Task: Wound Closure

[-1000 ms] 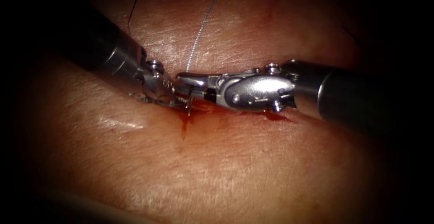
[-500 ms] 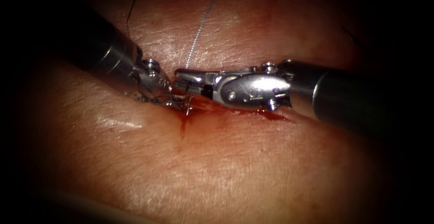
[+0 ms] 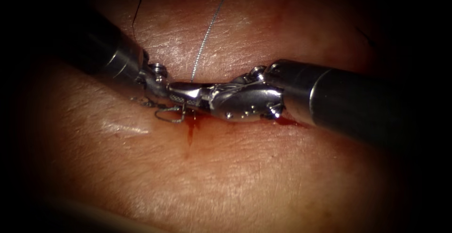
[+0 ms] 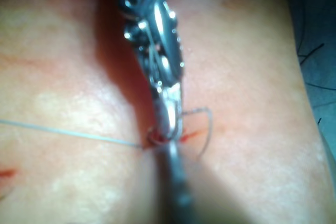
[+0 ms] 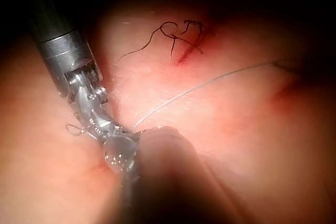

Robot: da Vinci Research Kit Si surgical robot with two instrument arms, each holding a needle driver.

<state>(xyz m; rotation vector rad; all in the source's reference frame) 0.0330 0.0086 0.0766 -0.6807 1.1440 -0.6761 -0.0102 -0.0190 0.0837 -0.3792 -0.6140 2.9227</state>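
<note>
A pale, glistening slab of pork tissue [image 3: 226, 176] lies in the foreground, with a trickle of red fluid [image 3: 190, 125] running down it just below the point where the two tools meet. Beside that stain, just under the left tool's jaws, small loose loops of thin grey thread [image 3: 165, 116] rest on the surface.

Above them the left arm's silver needle driver [image 3: 175, 96] reaches in over the dark line of the cut [image 3: 289, 120]. The right arm's needle driver [image 3: 188, 94], on its thick grey shaft, meets it tip to tip. In the left wrist view the right tool's jaws [image 4: 169, 124] are pressed together, their tips down at the red spot on the cut. What lies between them cannot be made out. Whether the right tool grips anything cannot be told.

A thin curved strand [image 4: 209, 124] arcs just beside the left tool's jaws. Whether it is the needle or a turn of thread cannot be told.

From the meeting point, one taut length of the grey thread [image 3: 207, 30] runs away over the far tissue. It appears in the left wrist view [image 4: 68, 133] and in the right wrist view [image 5: 199, 85]. In the right wrist view the left tool [image 5: 107, 127] shows too. Well beyond the jaws, dark cut ends of thread [image 5: 173, 35] curl out of a short red mark.
</note>
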